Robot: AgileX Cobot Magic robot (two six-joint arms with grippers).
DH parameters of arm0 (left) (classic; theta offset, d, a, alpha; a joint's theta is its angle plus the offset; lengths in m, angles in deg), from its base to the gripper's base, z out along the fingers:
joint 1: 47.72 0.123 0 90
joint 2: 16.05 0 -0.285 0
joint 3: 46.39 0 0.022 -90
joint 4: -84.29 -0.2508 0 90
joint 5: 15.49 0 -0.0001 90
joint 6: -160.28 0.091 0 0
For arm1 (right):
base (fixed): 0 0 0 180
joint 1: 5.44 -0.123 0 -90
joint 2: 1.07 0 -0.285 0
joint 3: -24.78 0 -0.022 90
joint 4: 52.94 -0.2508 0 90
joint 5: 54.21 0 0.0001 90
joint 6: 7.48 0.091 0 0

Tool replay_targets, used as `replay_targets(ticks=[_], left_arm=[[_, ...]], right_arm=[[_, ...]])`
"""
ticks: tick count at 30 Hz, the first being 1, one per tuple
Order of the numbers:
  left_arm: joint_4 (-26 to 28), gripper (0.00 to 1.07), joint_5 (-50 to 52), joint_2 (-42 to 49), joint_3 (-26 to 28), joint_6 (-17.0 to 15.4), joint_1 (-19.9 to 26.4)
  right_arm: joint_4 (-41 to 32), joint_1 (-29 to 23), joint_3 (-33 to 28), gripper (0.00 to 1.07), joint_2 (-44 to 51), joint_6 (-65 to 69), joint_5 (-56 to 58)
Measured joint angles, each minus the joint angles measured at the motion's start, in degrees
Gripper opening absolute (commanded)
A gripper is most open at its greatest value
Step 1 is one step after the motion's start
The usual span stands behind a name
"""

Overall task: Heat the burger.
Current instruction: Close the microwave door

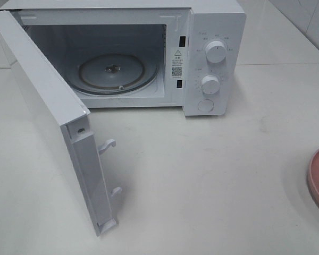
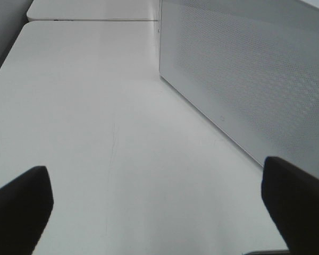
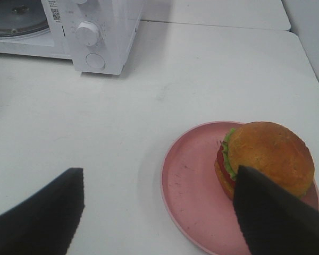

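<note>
While your right hand [image 3: 157,212] hangs spread wide and empty, the burger [image 3: 266,159] sits just beyond one fingertip [image 3: 271,218], apparently untouched.

High view faces the open microwave [image 1: 149,53]; right wrist shares it and the plate [image 3: 189,196].

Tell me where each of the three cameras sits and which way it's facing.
Exterior high: above, facing the open microwave; no arm shows.
Left wrist: low behind the left claw, facing the table by the door.
Right wrist: above the right claw, facing the burger on the plate.
Shared: exterior and right wrist show microwave and plate.
</note>
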Motion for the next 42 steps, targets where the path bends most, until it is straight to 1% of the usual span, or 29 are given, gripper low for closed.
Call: replay_targets(ticks=[8, 13, 14, 15, 16, 17, 18, 19, 20, 21, 22, 23, 24, 25, 26, 27, 28, 29, 30, 31, 32, 33, 34, 36, 37, 38, 39, 40, 42], left_arm=[[0.4, 0.99, 0.1, 0.0, 0.1, -0.7, 0.0], [1.7, 0.96, 1.4, -2.2, 1.3, -0.9, 0.0], [1.9, 0.92, 3.2, -4.2, 1.7, -0.9, 0.0], [1.9, 0.92, 3.2, -4.2, 1.7, -0.9, 0.0], [1.9, 0.90, 4.1, -5.3, 1.8, -0.8, 0.0], [2.0, 0.83, 6.0, -7.3, 1.8, -0.5, 0.0], [2.0, 0.83, 6.0, -7.3, 1.8, -0.5, 0.0], [1.7, 0.79, 8.0, -9.3, 1.8, -0.3, 0.0], [1.4, 0.70, 8.9, -10.5, 1.8, -0.2, 0.0], [1.4, 0.70, 8.9, -10.5, 1.8, -0.2, 0.0], [1.2, 0.61, 10.8, -12.9, 1.9, -0.2, 0.0], [1.1, 0.56, 11.7, -14.2, 1.9, -0.2, 0.0], [1.1, 0.56, 11.7, -14.2, 1.9, -0.2, 0.0], [1.1, 0.44, 13.5, -16.6, 1.9, 0.0, 0.0], [1.1, 0.44, 13.5, -16.6, 1.9, 0.0, 0.0], [1.1, 0.37, 14.4, -17.7, 1.9, 0.0, 0.0], [1.1, 0.21, 17.0, -20.6, 1.9, 0.0, 0.0], [1.1, 0.21, 17.0, -20.6, 1.9, 0.0, 0.0], [1.0, 0.05, 19.5, -23.5, 1.9, 0.0, 0.0], [1.0, 0.05, 19.5, -23.5, 1.9, 0.0, 0.0], [1.0, 0.00, 20.7, -25.1, 1.8, 0.0, 0.0], [1.0, 0.00, 24.5, -28.3, 1.1, 0.1, 0.0], [1.0, 0.00, 24.5, -28.3, 1.1, 0.1, 0.0], [1.0, 0.00, 30.9, -32.2, -0.7, 0.2, 0.0], [1.0, 0.00, 30.9, -32.2, -0.7, 0.2, 0.0], [1.0, 0.00, 36.8, -35.0, -2.5, 0.9, 0.0], [1.0, 0.00, 39.9, -36.2, -3.5, 1.1, 0.0], [1.0, 0.00, 39.9, -36.2, -3.5, 1.1, 0.0], [1.0, 0.00, 48.8, -39.5, -6.5, 1.7, 0.0]], right_arm=[[0.0, 0.0, 0.0, 0.75, 0.0, 0.0, 0.0], [0.0, 0.0, 0.0, 0.75, 0.0, 0.0, -0.1], [0.0, 0.0, 0.0, 0.75, 0.0, 0.0, -0.1], [0.0, 0.0, 0.0, 0.75, 0.0, 0.0, -0.1], [0.0, 0.0, 0.0, 0.75, 0.0, 0.0, -0.1], [0.0, 0.0, 0.0, 0.75, 0.0, 0.0, -0.1], [0.0, 0.0, 0.0, 0.75, 0.0, 0.0, -0.1], [0.0, 0.0, 0.0, 0.75, 0.0, 0.0, -0.1], [0.0, 0.0, 0.0, 0.75, 0.0, 0.0, -0.1], [0.0, 0.0, 0.0, 0.75, 0.0, 0.0, -0.1], [0.0, 0.0, 0.0, 0.75, 0.0, 0.0, -0.1], [0.0, 0.0, 0.0, 0.75, 0.0, 0.0, -0.1], [0.0, 0.0, 0.0, 0.75, 0.0, 0.0, -0.1], [0.0, 0.0, 0.0, 0.75, 0.0, 0.0, -0.1], [0.0, 0.0, 0.0, 0.75, 0.0, 0.0, -0.1], [0.0, 0.0, 0.0, 0.75, 0.0, 0.0, -0.1], [0.0, 0.0, 0.0, 0.75, 0.0, 0.0, -0.1], [0.0, 0.0, 0.0, 0.75, 0.0, 0.0, -0.1], [0.0, 0.0, 0.0, 0.75, 0.0, 0.0, -0.1], [0.0, 0.0, 0.0, 0.75, 0.0, 0.0, -0.1], [0.0, 0.0, 0.0, 0.75, 0.0, 0.0, -0.1], [0.0, 0.0, 0.0, 0.75, 0.0, 0.0, -0.1], [0.0, 0.0, 0.0, 0.75, 0.0, 0.0, -0.1], [0.0, 0.0, 0.0, 0.75, 0.0, 0.0, -0.1], [0.0, 0.0, 0.0, 0.75, 0.0, 0.0, -0.1], [0.0, 0.0, 0.0, 0.75, 0.0, 0.0, -0.1], [0.0, 0.0, 0.0, 0.75, 0.0, 0.0, -0.1], [0.0, 0.0, 0.0, 0.75, 0.0, 0.0, -0.1], [0.0, 0.0, 0.0, 0.75, 0.0, 0.0, -0.1]])
